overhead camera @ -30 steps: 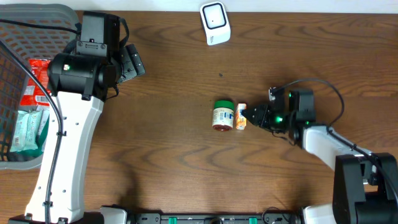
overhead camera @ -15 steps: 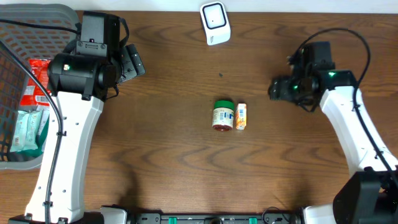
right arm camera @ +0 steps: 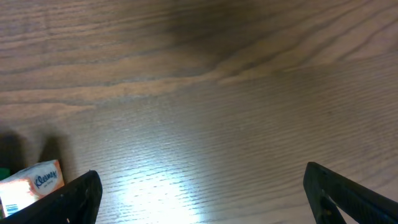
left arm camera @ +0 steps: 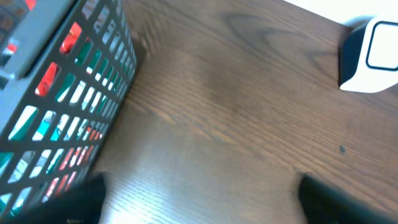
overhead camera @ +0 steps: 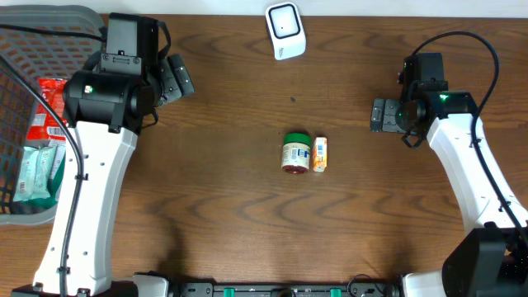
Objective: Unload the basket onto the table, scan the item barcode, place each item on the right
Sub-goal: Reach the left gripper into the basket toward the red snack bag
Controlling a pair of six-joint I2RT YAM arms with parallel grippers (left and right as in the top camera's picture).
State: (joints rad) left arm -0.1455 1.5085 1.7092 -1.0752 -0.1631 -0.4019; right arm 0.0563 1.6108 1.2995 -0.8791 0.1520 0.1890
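Note:
A small orange-and-white box (overhead camera: 320, 154) lies mid-table, touching a green-lidded jar (overhead camera: 296, 153) on its left. The box's corner shows at the lower left of the right wrist view (right arm camera: 31, 183). My right gripper (overhead camera: 379, 115) hangs open to the upper right of the box, apart from it, fingers wide over bare wood (right arm camera: 205, 199). The white barcode scanner (overhead camera: 285, 31) stands at the table's far edge and shows in the left wrist view (left arm camera: 370, 56). My left gripper (overhead camera: 177, 81) is open and empty by the basket, with bare table between its fingers (left arm camera: 202, 205).
A grey mesh basket (overhead camera: 49, 25) holding red and green packets fills the table's left end; its wall (left arm camera: 56, 93) stands close to my left gripper. The right arm's cable (overhead camera: 462, 41) loops above it.
My right gripper let go of the orange box, opened wide and drew back up and to the right. The box and jar stay put. The left arm barely moved.

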